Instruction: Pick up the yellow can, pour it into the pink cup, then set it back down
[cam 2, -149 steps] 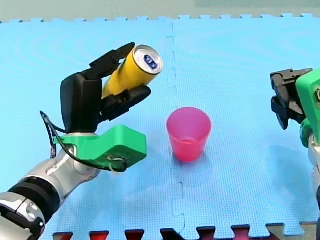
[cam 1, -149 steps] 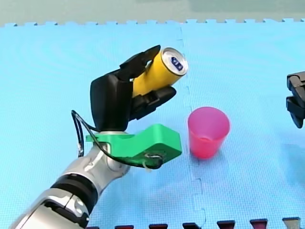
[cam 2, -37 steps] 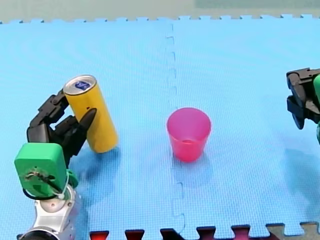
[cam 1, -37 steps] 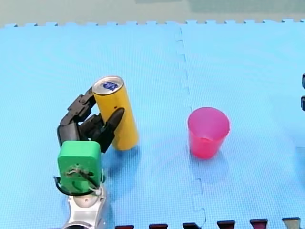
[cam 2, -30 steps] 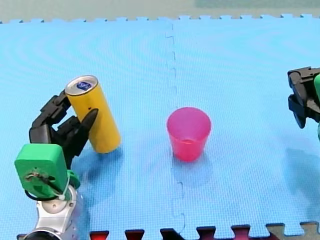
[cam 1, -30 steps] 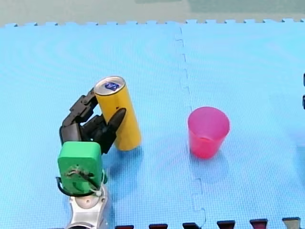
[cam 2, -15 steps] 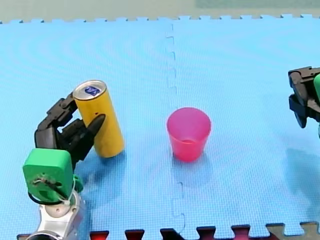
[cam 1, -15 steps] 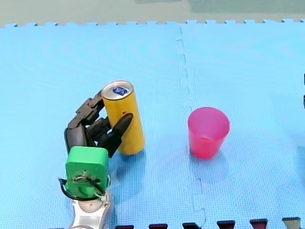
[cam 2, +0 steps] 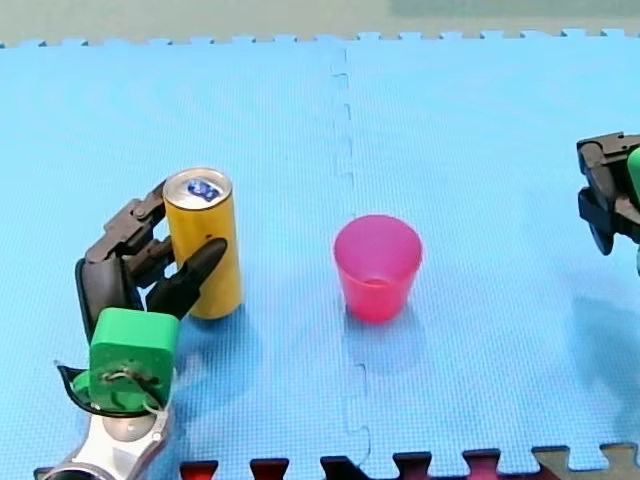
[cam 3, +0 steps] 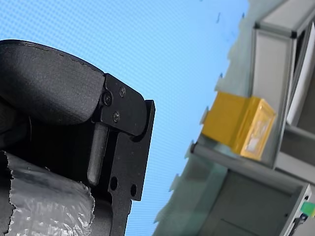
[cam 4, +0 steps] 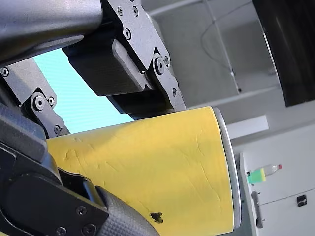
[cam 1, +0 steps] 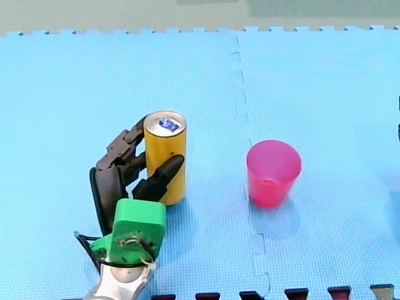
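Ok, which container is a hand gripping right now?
The yellow metal can, upright in the left hand; the pink plastic cup stands untouched, right hand off to the side.

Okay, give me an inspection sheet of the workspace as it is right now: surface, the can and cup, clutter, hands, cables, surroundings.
Surface: blue foam mat of interlocking tiles, with a seam running front to back.
Job's things: yellow can stands upright on the mat. The pink cup stands upright to its right, apart from it.
Clutter: nothing seen.
Hands: left hand at the can, fingers closed around it. Right hand at the mat's right edge, holding nothing.
Cables: black cable looped at the left wrist beside the green mount.
Surroundings: grey frame with a yellow box beyond the mat.
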